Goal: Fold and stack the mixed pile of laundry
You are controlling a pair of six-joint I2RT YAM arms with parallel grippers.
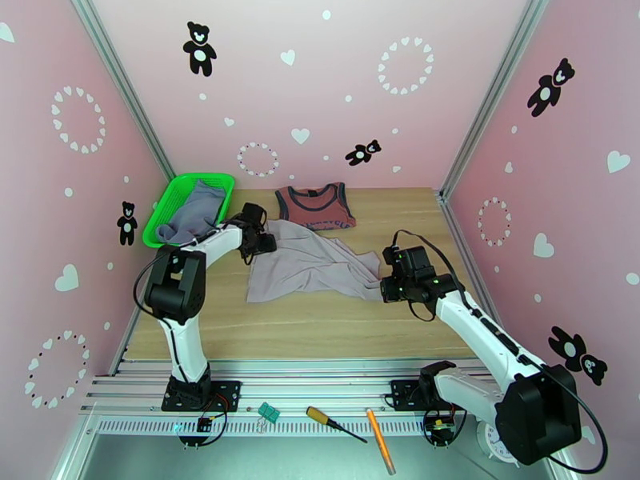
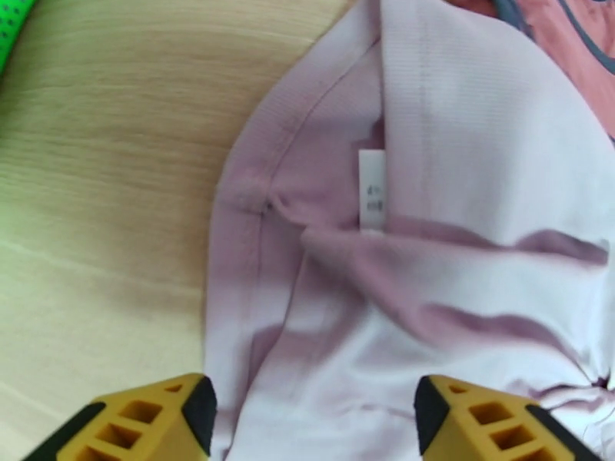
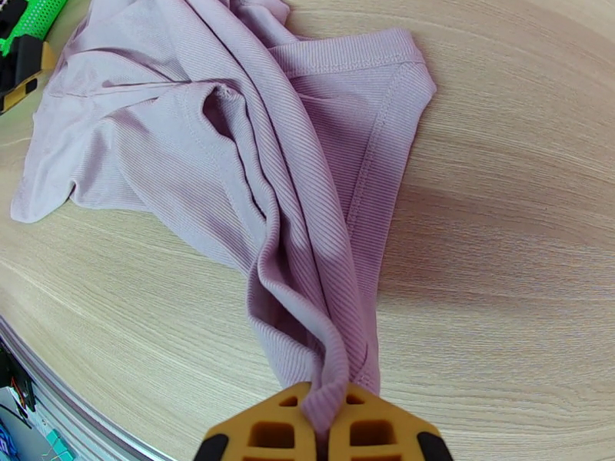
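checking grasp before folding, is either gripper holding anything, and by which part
Right gripper pinches the pale lilac ribbed cloth shirt by a bunched corner at its right end. Left gripper stands open over it, holding nothing.

table (image 1: 320, 330) with shirt (image 1: 308, 270), top (image 1: 316, 208), basket (image 1: 163, 208)

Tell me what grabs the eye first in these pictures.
A crumpled pale lilac ribbed shirt sprawls mid-table, one corner pinched in the right fingers, the open left fingers over its left edge. Behind lie a rust-red tank top and a bright green mesh basket holding blue-grey cloth.
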